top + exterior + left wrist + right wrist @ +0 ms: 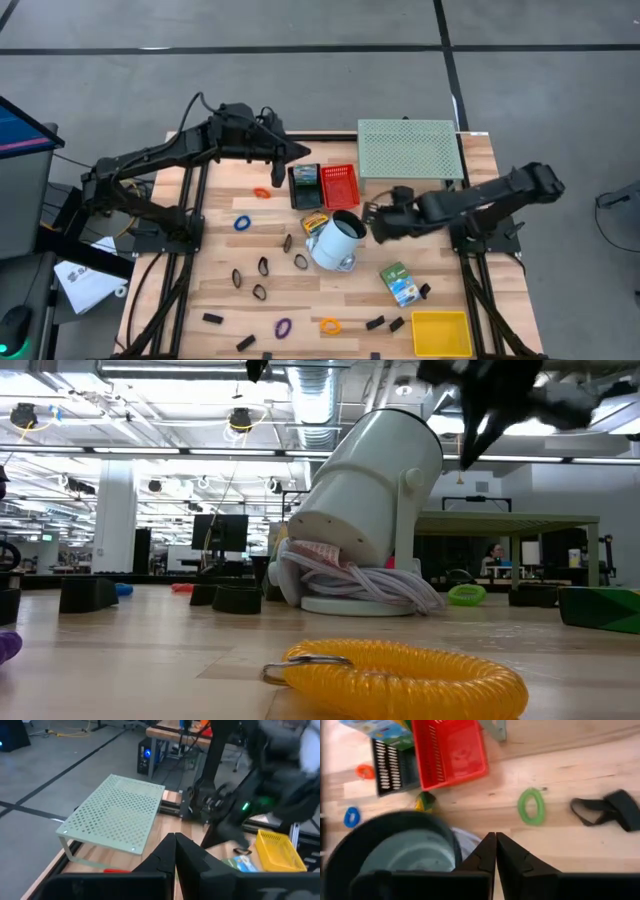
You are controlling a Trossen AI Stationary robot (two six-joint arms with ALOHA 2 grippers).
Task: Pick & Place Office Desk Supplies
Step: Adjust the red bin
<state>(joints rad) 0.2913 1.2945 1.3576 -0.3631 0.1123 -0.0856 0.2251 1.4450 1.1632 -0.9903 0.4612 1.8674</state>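
A white cylindrical cup (336,241) lies tilted at the middle of the wooden table (440,215). The right gripper (372,222) hovers just beside its open mouth, fingers pressed together, holding nothing. The left gripper (303,150), also closed and empty, waits beyond it over a black tray (304,186). Black binder clips (260,267) and a yellow coiled ring (330,325) lie scattered around the cup.

Mesh riser (408,148): set at the table's back edge.
Two trays (325,186): placed side by side left of it.
Cup (335,240): laid in front of the trays.
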